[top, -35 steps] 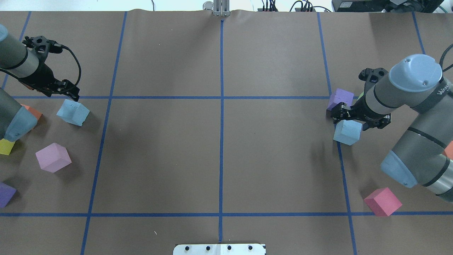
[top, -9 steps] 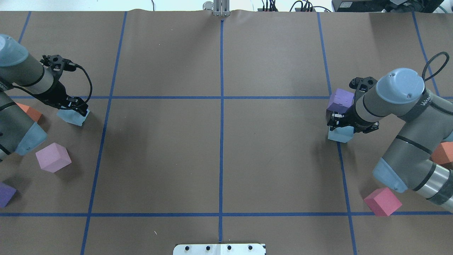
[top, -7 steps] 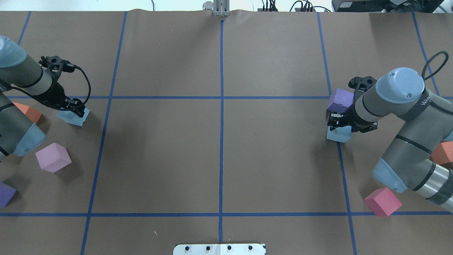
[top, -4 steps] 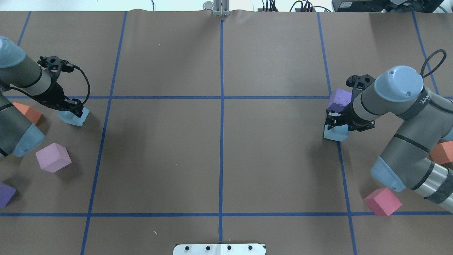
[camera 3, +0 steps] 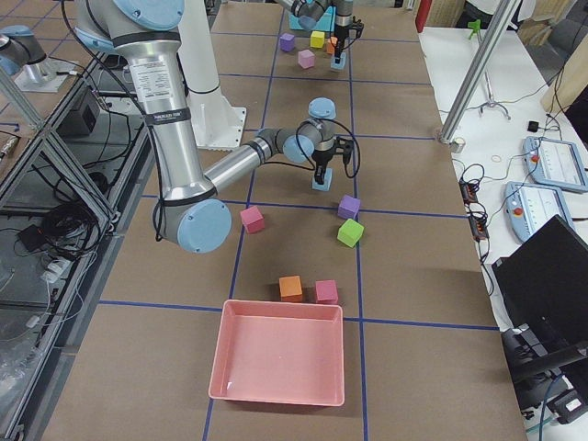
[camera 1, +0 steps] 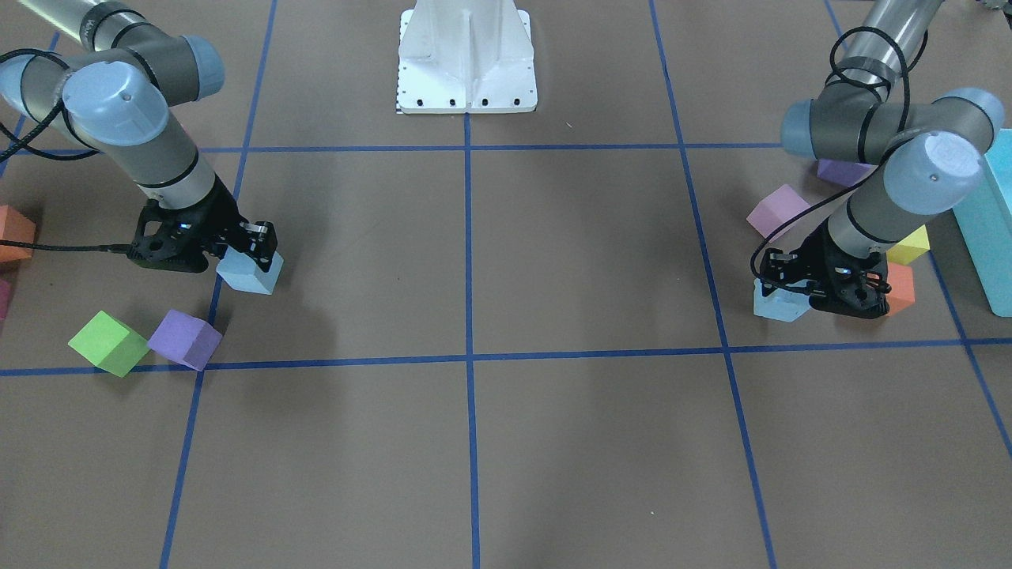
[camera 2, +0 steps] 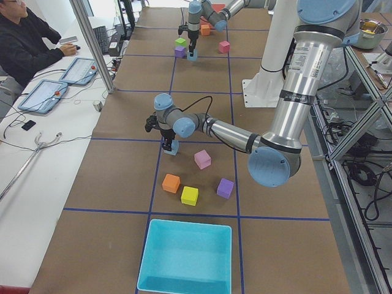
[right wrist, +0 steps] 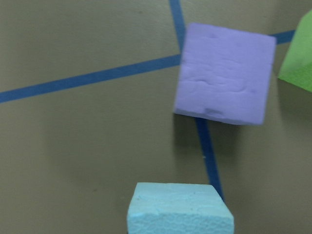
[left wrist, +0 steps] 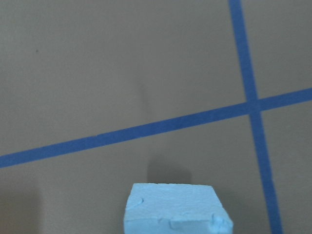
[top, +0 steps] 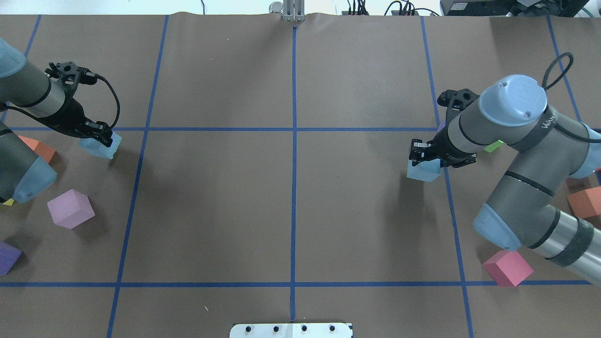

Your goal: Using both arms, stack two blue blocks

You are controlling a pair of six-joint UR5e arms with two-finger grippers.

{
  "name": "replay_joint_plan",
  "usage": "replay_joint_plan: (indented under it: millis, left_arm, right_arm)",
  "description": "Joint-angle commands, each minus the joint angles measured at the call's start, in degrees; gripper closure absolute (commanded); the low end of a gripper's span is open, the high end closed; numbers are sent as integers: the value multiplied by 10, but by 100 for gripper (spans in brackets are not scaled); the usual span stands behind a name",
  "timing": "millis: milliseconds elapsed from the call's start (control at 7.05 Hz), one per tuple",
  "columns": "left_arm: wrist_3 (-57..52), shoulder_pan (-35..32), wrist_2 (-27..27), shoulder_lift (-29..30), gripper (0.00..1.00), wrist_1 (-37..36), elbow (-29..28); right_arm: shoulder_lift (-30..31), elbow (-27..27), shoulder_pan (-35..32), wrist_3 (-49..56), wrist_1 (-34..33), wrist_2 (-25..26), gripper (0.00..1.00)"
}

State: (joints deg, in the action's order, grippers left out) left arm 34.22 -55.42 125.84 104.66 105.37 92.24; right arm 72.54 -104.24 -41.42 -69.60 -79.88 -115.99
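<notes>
Two pale blue blocks are each held in a gripper. My left gripper (top: 98, 138) is shut on one blue block (top: 101, 147) at the table's left, just off the paper; that gripper (camera 1: 794, 284) and block (camera 1: 779, 304) also show in the front view, and the block fills the bottom of the left wrist view (left wrist: 175, 209). My right gripper (top: 424, 158) is shut on the other blue block (top: 422, 171), held above the paper left of the right-hand blue tape line; it also shows in the front view (camera 1: 251, 273) and the right wrist view (right wrist: 179, 209).
Near the left arm lie a lilac cube (top: 70, 209), an orange cube (top: 38, 148) and a purple cube (top: 8, 257). Near the right arm lie a purple cube (camera 1: 186, 338), a green cube (camera 1: 108, 341) and a magenta cube (top: 508, 267). A turquoise bin (camera 1: 988, 229) stands at the left end.
Both grippers came down on their blue blocks and shut on them. The right gripper has since carried its block left, away from the purple cube. The left gripper lifted its block slightly.
</notes>
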Motion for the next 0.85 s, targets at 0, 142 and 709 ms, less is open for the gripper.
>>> replay_joint_plan:
  millis: [0, 142, 709]
  left_arm:
    - [47, -5, 1, 19, 57, -77, 52]
    - [72, -6, 1, 37, 57, -99, 56]
    - [199, -2, 20, 106, 57, -145, 55]
  right_arm:
    - [-96, 6, 42, 0, -60, 8, 62]
    - [-125, 17, 56, 0, -63, 15, 62]
    - [-229, 113, 100, -12, -78, 71, 62]
